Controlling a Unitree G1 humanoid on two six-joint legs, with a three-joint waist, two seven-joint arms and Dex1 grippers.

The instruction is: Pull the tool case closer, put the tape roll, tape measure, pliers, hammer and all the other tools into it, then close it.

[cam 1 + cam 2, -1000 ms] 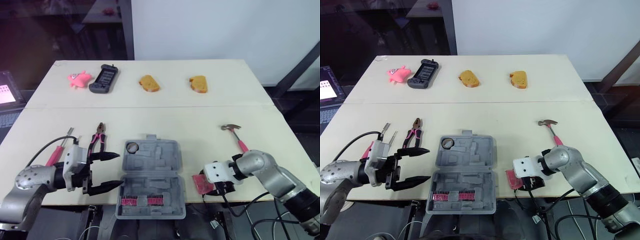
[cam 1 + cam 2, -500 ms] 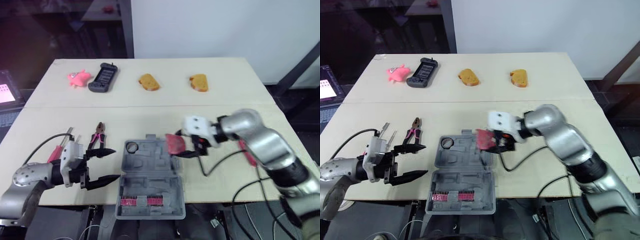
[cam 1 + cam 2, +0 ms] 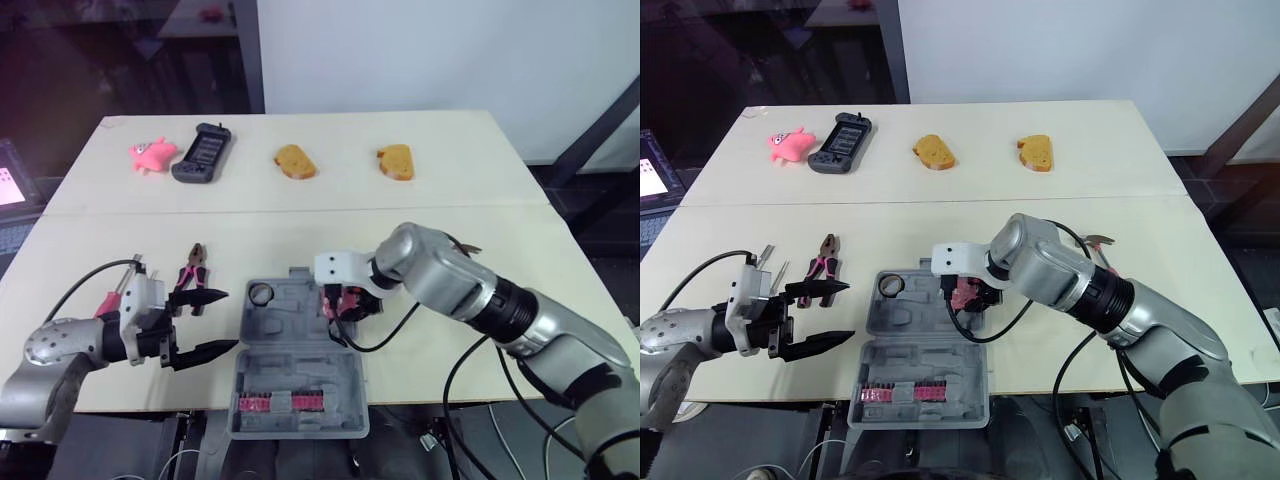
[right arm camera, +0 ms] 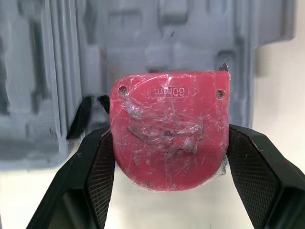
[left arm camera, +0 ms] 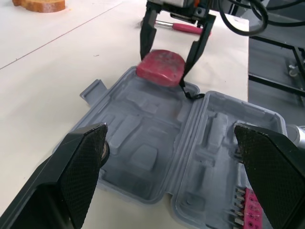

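- Case [image 3: 300, 350] lies open and flat at the near edge of the table [image 3: 420, 215], between the two arms. The latch-tab half is farther away and the half with the pink bit strip [image 3: 280, 403] is nearer the robot.
- Tape measure [image 4: 169, 131] is red and clamped by its sides between the right gripper's [image 5: 162, 69] two fingers.
- It sits at the right end of the case's far half, close to the hinge. I can't tell whether it touches the tray or is just above it.
- Its black strap [image 5: 190, 94] hangs down onto the hinge line.
- Left gripper [image 3: 850, 312] is spread wide and holds nothing. It is just left of the case, above the table, with its tips pointing at the case.
- Tape roll [image 3: 262, 294] is already in the far-left corner of the case.
- Pliers [image 3: 190, 280] have pink grips and lie on the table left of the case, just beyond the left gripper.
- A pink-handled tool [image 3: 110, 302] lies further left, partly behind the left arm. I can't tell what type it is.
- Hammer [image 3: 1098, 241] is right of the case and mostly hidden behind the right arm. Its head shows, with a bit of pink handle.
- Along the far side of the table, well apart from the case, are a pink toy [image 3: 150, 157], a black handset [image 3: 200, 155] just beside it, and two bread slices [image 3: 295, 161] [image 3: 396, 162].
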